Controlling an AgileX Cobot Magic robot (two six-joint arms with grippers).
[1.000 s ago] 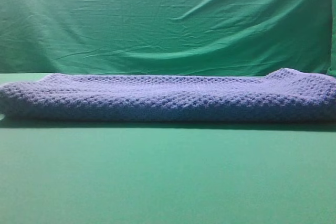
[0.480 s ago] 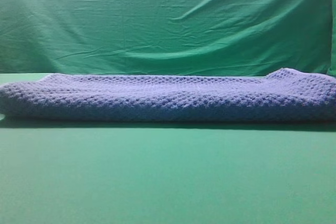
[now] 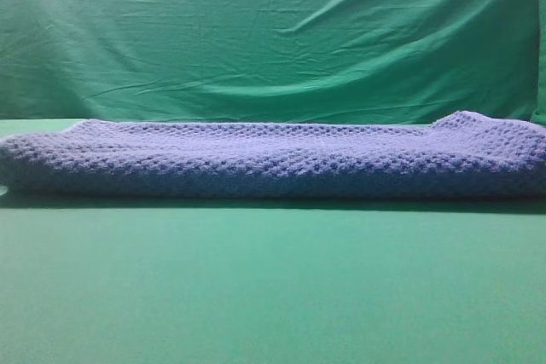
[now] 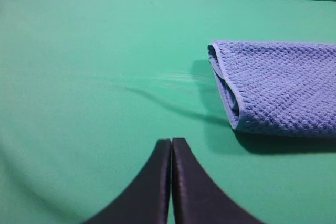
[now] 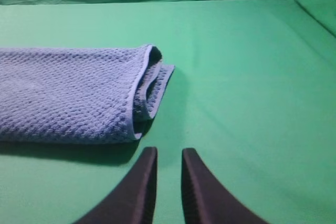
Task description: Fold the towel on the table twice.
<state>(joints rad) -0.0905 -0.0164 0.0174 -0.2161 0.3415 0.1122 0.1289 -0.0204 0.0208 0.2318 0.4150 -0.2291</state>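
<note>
Nothing has shifted since a second ago: from the high view the towel lies as one long folded band across the far side of the table, no arm in sight. Over on the left wrist view, the left gripper hovers off the towel's left end, jaws pressed together and holding nothing. Right wrist view now: the right gripper sits just short of the layered right end, jaws barely apart and empty, so both folds look done.
</note>
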